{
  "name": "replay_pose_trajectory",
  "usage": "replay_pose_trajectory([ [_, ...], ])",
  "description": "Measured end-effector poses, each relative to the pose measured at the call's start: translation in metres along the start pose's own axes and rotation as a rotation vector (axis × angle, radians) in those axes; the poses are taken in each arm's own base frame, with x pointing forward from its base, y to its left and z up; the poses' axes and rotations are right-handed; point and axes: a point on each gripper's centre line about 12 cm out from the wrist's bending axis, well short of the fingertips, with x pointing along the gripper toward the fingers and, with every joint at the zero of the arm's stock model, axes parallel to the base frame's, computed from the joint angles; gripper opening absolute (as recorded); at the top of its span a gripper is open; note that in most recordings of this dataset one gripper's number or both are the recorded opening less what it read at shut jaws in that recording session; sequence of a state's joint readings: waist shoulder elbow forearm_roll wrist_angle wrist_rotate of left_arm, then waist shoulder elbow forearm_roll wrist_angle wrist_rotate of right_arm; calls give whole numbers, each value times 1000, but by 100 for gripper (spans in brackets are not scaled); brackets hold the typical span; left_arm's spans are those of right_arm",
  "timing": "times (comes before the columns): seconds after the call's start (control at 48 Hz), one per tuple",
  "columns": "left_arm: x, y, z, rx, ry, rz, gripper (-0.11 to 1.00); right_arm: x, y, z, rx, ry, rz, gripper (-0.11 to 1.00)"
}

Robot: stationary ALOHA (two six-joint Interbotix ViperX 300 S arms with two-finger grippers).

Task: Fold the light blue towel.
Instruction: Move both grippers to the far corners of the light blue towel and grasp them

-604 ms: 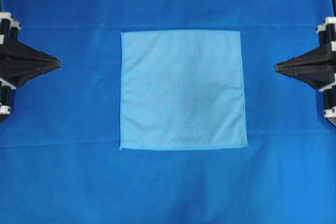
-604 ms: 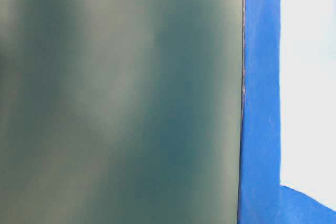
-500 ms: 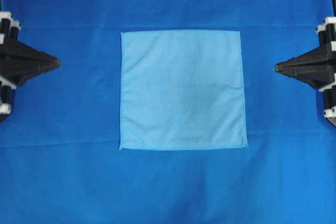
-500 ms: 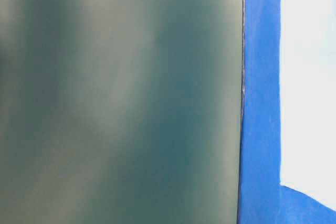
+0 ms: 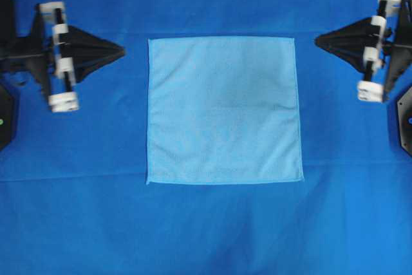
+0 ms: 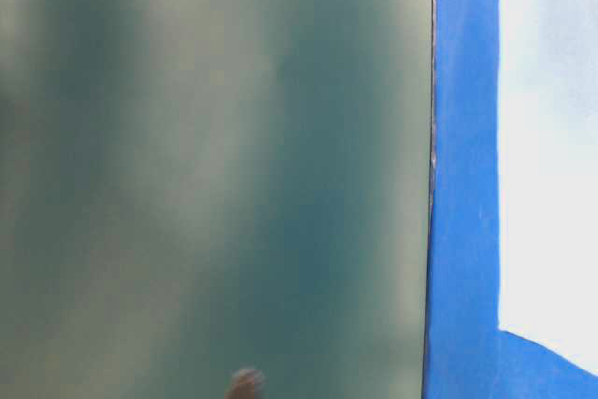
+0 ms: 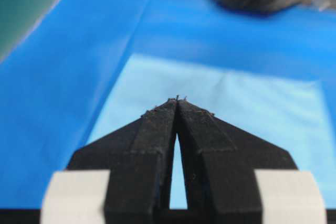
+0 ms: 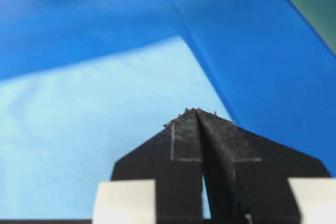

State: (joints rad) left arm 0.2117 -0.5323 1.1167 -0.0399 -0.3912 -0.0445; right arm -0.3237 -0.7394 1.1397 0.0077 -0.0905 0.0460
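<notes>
The light blue towel lies flat and square in the middle of the dark blue cloth, unfolded; it also fills the ground ahead in both wrist views. My left gripper is shut and empty, its tips pointing at the towel's upper left corner from a short way to the left. My right gripper is shut and empty, its tips just right of the towel's upper right corner. In the wrist views both pairs of black fingers meet at the tips with the towel behind them.
The royal-blue background cloth covers the whole table, with faint creases. A blurred grey-green panel blocks most of the table-level view, with a blue strip beside it. The right arm's base sits at the right edge.
Both arms have swung inward and toward the far side, bringing their shut tips close to the towel's upper corners. The towel has not moved.
</notes>
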Motion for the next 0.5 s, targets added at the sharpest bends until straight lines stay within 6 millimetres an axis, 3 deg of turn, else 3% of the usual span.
replay_pose_trajectory([
  [0.104,17,15,-15,-40,64,55,14,15,-12,-16,17,88,-47,3],
  [0.271,41,34,-39,-68,152,118,62,42,-30,-41,46,226,-111,50],
  [0.333,50,40,-49,-79,180,135,80,53,-37,-52,56,280,-130,62],
  [0.417,60,45,-63,-84,219,151,92,63,-46,-66,69,335,-155,61],
  [0.5,69,50,-75,-88,252,163,91,74,-50,-77,66,368,-163,59],
])
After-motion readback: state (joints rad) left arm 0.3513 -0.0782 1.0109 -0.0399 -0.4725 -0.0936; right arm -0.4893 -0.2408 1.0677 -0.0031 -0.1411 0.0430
